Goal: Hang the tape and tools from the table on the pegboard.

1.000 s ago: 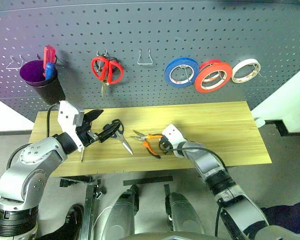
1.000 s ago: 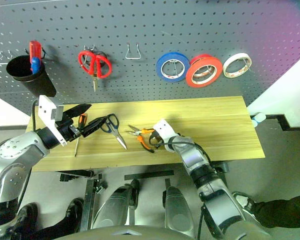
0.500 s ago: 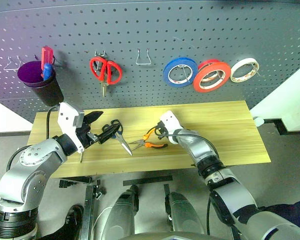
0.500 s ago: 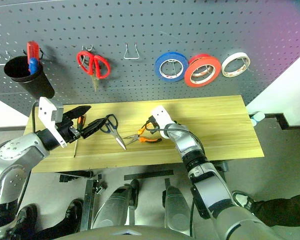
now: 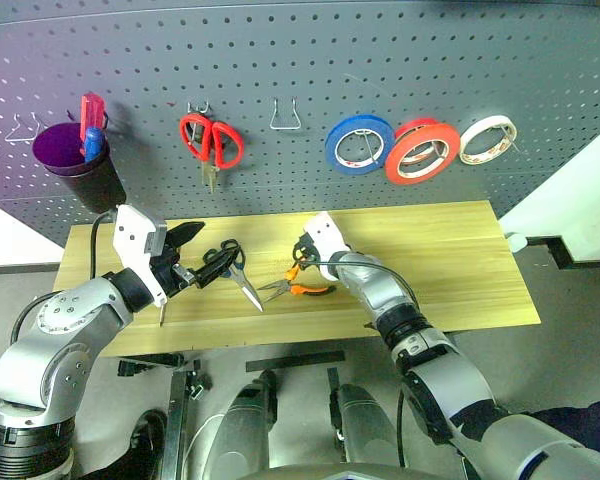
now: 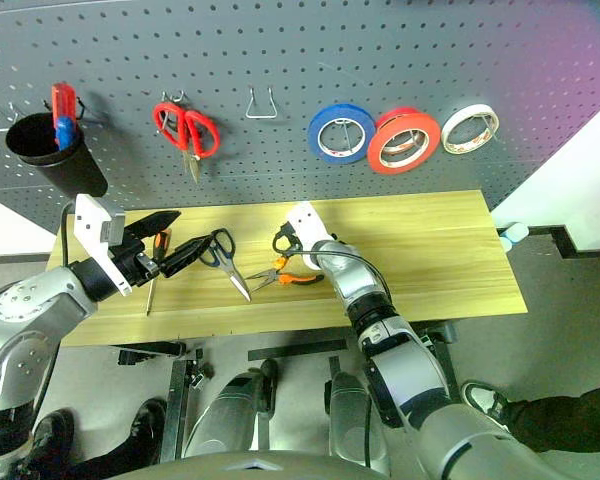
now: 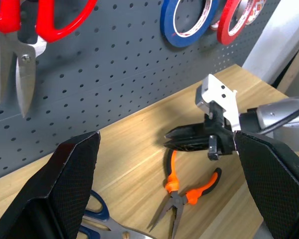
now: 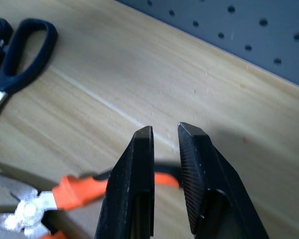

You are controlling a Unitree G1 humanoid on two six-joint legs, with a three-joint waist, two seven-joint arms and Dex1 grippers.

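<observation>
Shifted over the last second: right gripper (image 5: 302, 250) up off the near part of the table and toward the board, and pliers (image 5: 298, 289) swung round from a diagonal to lie nearly across. Behind everything, pegboard (image 5: 280, 60), already carrying the orange-red tape (image 5: 393, 160) between a blue ring and a smaller white one, plus red scissors, a dark cup and two bare wire hooks (image 5: 285, 112). Below it, table (image 5: 430, 250), with three tools left on it. Left gripper (image 5: 212, 248) spread wide and empty, poised level over the left part of the table. Right gripper nearly closed, a thin slit between the fingers with nothing in it, pointing toward the robot's left. Dark scissors (image 5: 235, 272) just beside the left gripper, blades toward the near edge. Pliers just on the robot's side of the right gripper, apart from it, long axis across the table, nose to the left, handles to the right almost under the fingers; right hand clearly the nearer one. Probably calls for spreading those fingers and dropping onto a handle. Screwdriver (image 6: 152, 290) partly hidden behind the left gripper, thin shaft hard to follow. Whether a pliers handle touches the right fingers: cannot tell.
</observation>
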